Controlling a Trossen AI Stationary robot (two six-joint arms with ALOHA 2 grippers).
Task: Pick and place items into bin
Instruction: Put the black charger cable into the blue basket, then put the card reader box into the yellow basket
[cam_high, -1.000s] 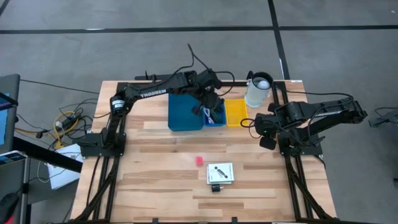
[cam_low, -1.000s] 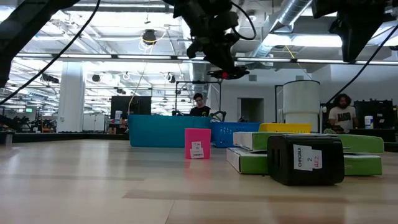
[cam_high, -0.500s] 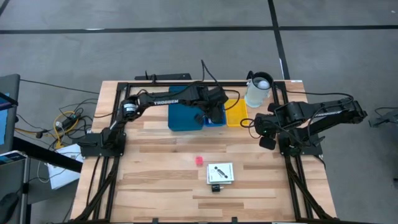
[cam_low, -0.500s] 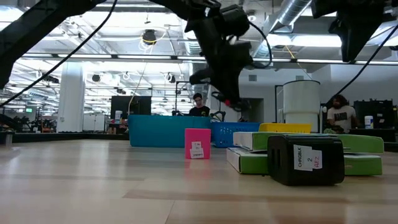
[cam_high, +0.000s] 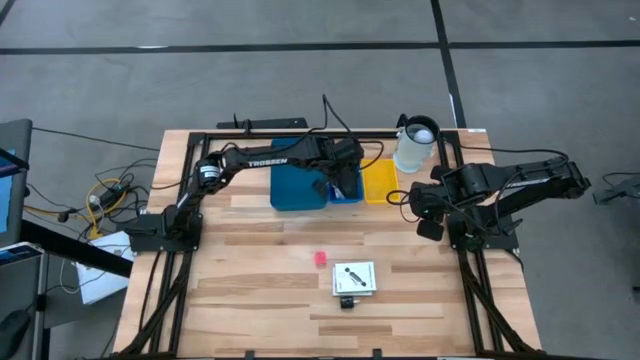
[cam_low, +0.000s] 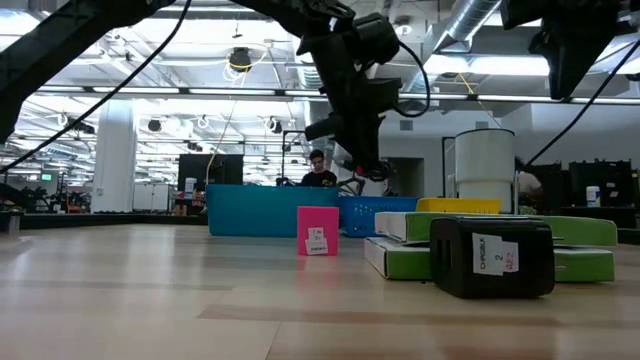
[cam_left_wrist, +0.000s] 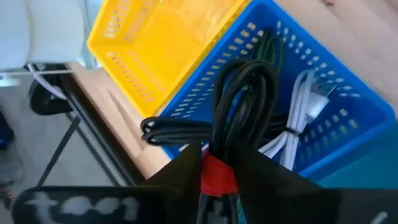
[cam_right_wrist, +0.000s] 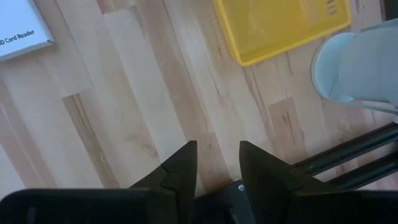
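My left gripper (cam_high: 341, 184) hangs over the small blue basket (cam_left_wrist: 348, 124), beside the yellow basket (cam_high: 379, 180), shut on a coiled black cable (cam_left_wrist: 242, 93) with a red band. A white cable (cam_left_wrist: 305, 118) lies in the same basket. On the bare wood nearer the front lie a small pink piece (cam_high: 320, 258), a white printed card (cam_high: 354, 277) and a tiny black block (cam_high: 347, 301). My right gripper (cam_right_wrist: 217, 165) stays open above the table at the right, nothing between its fingers. My left gripper pinches the cable bundle at its red band (cam_left_wrist: 217, 175) between the two fingers. The fingers slant steeply down from the table's left side. The black loops (cam_left_wrist: 245, 74) reach out past the fingertips over the blue basket; whether they rest in it I cannot tell.
A large blue bin (cam_high: 297, 188) stands left of the small basket. A white jug (cam_high: 415, 145) stands at the far right, behind the yellow basket. In the low view the pink piece (cam_low: 318, 231), the black block (cam_low: 490, 257) and a green-edged box (cam_low: 400, 255) stand in front.
My left gripper has come down toward the small blue basket, tipping more steeply and carrying the cable bundle with it. Most of the drop came early; it has barely moved since. The right arm has kept still.
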